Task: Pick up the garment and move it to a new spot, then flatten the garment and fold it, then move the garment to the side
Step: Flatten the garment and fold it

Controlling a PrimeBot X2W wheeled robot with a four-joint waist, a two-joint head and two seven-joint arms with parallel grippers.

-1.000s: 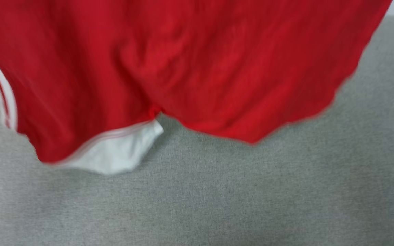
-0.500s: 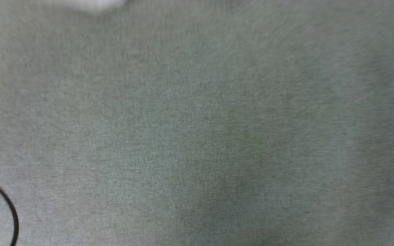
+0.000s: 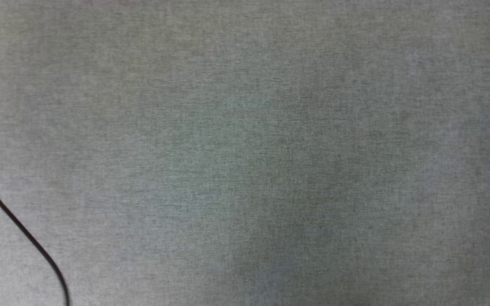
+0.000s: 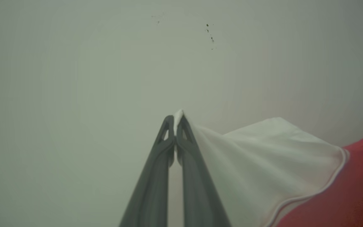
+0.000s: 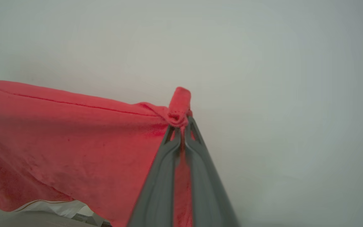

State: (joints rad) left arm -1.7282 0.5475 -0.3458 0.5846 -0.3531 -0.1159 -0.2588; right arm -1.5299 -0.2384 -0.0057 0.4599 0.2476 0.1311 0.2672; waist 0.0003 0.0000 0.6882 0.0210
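Red shirt (image 5: 74, 132) hangs in our grip, w/ pale wall (image 4: 74, 63) behind. L gripper (image 4: 175, 122) is clamped on its white sleeve (image 4: 263, 151) tip, R gripper (image 5: 181, 125) clamped on a bunched red corner.

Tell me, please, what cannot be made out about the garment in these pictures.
- Far face of the garment: right wrist view, hidden by its own red cloth; the left and bottom edges crop it.
- The white sleeve: left wrist view, the bottom edge crops it.
- The black cable: head view, both ends cropped by the left and bottom edges.
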